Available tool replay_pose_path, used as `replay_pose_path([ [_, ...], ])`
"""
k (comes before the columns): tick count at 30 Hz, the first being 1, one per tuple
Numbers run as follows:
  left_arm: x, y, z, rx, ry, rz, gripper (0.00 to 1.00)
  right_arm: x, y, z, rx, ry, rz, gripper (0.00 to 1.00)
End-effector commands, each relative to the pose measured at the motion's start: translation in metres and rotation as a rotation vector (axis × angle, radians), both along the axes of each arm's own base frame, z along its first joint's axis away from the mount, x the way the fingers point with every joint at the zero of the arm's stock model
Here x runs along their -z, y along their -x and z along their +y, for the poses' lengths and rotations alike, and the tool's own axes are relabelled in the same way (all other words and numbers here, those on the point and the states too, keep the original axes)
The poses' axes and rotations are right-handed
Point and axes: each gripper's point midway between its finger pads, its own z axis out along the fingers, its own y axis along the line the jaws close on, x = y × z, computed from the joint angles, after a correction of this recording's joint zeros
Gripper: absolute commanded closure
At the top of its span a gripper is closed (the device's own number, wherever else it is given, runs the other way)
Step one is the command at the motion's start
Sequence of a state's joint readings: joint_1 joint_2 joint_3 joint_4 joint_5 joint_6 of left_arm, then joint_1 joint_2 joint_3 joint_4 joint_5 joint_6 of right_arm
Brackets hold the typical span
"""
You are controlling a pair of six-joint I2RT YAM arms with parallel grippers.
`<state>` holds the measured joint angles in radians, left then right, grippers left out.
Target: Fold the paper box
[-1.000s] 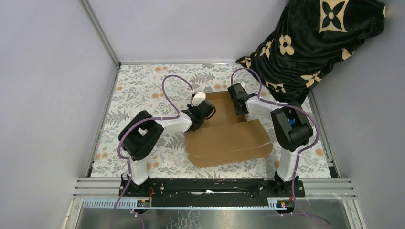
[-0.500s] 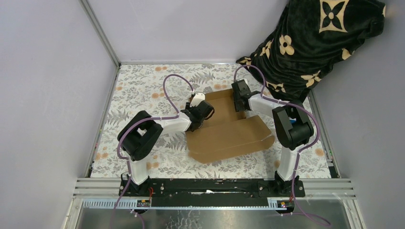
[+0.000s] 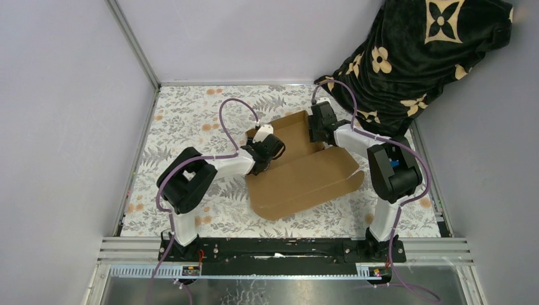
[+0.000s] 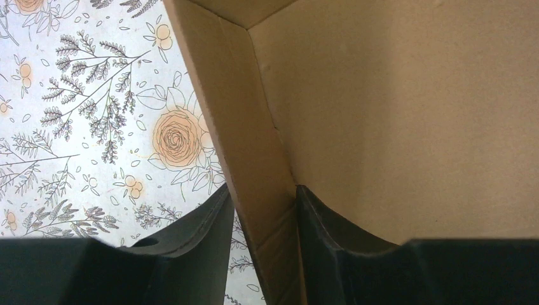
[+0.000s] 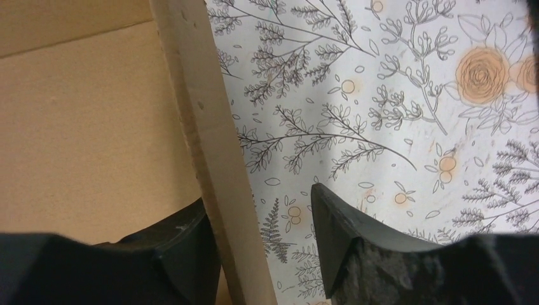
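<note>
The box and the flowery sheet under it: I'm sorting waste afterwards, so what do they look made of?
The box looks like brown cardboard, matte and unprinted, probably corrugated: its walls show thickness and crisp fold creases. The flowery sheet seems a thin printed covering lying flat, paper or vinyl; which one cannot be told.
</note>
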<state>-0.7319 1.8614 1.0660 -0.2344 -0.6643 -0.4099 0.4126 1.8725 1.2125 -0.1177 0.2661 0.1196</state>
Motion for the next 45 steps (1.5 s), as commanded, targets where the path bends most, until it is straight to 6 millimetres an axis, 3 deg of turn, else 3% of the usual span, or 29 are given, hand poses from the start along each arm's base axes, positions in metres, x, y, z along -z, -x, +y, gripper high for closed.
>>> replay_pose_path([
  [1,0.016,0.010,0.010,0.019,-0.065,0.081,0.54,-0.033,-0.015,0.009,-0.033,-0.070,-0.103,0.40],
  [2,0.016,0.009,0.009,0.020,-0.066,0.083,0.54,-0.032,-0.015,0.009,-0.036,-0.073,-0.101,0.40],
  [3,0.016,0.009,0.009,0.022,-0.066,0.083,0.54,-0.031,-0.015,0.012,-0.051,-0.084,-0.097,0.48],
  [4,0.017,0.009,0.009,0.023,-0.066,0.084,0.54,-0.030,-0.015,0.013,-0.057,-0.090,-0.092,0.61],
  [5,0.016,0.008,0.008,0.025,-0.066,0.082,0.54,-0.029,-0.015,0.013,-0.058,-0.092,-0.085,0.66],
  [9,0.014,0.007,0.008,0.031,-0.071,0.079,0.55,-0.026,-0.016,0.018,-0.071,-0.113,-0.091,0.48],
  [12,0.012,0.007,0.008,0.035,-0.072,0.076,0.55,-0.024,-0.019,0.022,-0.081,-0.131,-0.086,0.52],
  [15,0.012,0.007,0.007,0.040,-0.070,0.075,0.55,-0.024,-0.026,0.023,-0.076,-0.129,-0.087,0.71],
  [19,0.010,0.007,0.006,0.044,-0.069,0.074,0.56,-0.007,-0.030,0.019,-0.077,-0.073,-0.037,0.77],
  [24,0.009,0.007,0.006,0.051,-0.074,0.071,0.56,0.010,-0.036,-0.012,-0.006,0.127,-0.033,0.99],
  [29,0.008,0.008,0.008,0.051,-0.079,0.069,0.56,0.009,-0.029,-0.050,0.086,0.523,-0.064,1.00],
  [34,0.005,0.008,0.007,0.050,-0.074,0.063,0.56,0.000,-0.024,-0.054,0.093,0.598,-0.117,1.00],
  [37,0.003,0.008,0.007,0.050,-0.065,0.060,0.55,0.012,-0.023,-0.047,0.055,0.591,-0.083,1.00],
  [40,0.001,0.009,0.005,0.055,-0.045,0.054,0.53,0.024,-0.022,-0.025,-0.034,0.530,-0.069,1.00],
  [45,-0.010,0.007,-0.004,0.076,0.011,0.027,0.44,0.017,-0.020,-0.007,-0.071,0.427,-0.060,1.00],
])
